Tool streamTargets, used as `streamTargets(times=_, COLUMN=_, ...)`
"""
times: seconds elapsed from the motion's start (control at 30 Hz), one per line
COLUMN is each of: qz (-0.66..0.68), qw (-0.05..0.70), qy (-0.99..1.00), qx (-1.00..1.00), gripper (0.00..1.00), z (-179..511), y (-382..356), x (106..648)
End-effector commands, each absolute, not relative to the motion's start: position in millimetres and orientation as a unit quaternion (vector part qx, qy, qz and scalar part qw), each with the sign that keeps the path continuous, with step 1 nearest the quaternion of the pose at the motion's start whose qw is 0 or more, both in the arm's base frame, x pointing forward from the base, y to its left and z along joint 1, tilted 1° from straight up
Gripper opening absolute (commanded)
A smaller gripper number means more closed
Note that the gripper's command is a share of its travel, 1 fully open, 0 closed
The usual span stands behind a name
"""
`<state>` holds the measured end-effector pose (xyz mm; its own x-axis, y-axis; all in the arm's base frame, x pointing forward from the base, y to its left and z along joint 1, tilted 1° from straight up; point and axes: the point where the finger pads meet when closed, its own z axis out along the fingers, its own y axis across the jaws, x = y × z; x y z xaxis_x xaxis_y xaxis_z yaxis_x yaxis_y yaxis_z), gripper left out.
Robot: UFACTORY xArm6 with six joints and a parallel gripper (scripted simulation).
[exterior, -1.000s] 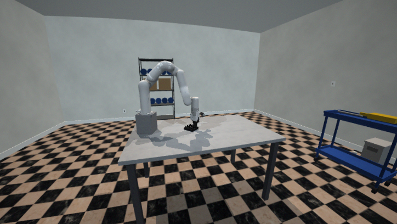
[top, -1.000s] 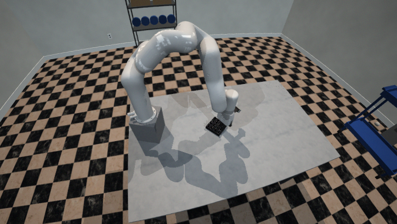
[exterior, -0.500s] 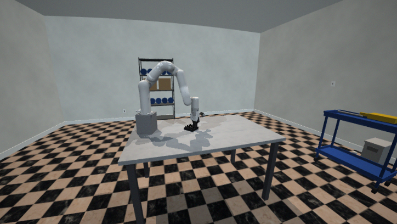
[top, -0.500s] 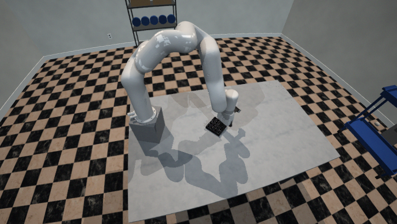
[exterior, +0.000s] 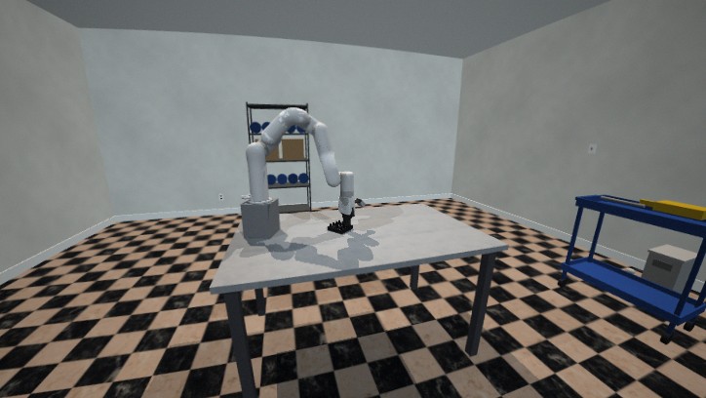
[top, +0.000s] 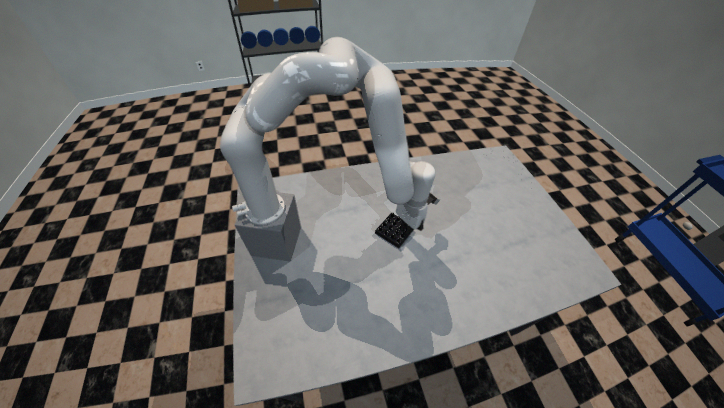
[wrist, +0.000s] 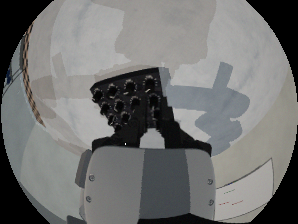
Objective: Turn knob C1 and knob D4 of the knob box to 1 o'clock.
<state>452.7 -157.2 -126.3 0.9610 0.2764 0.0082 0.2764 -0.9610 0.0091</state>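
Note:
The knob box is a small black box with rows of black knobs, standing on the grey table near its middle. It also shows in the exterior view and in the wrist view. My gripper points straight down over the box's right edge, low among the knobs. In the wrist view the two dark fingers stand a little apart on either side of one knob at the box's near edge. They are slightly open and do not grip it. The printed names and the white lines are too small to read.
The arm's grey base block stands on the table to the left of the box. A blue cart stands off the table at the right. A shelf rack stands at the back wall.

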Motion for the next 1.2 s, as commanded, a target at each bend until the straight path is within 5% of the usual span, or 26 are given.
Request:
streamTargets(times=0.0, qz=0.007, qw=0.005, qy=0.14, qx=0.99, gripper=0.19, z=-116.8, y=-158.0, x=454.8)
streamTargets(times=1.17, qz=0.007, qw=0.006, qy=0.189, qx=0.982, gripper=0.19, z=-92.0, y=-152.7, x=454.1)
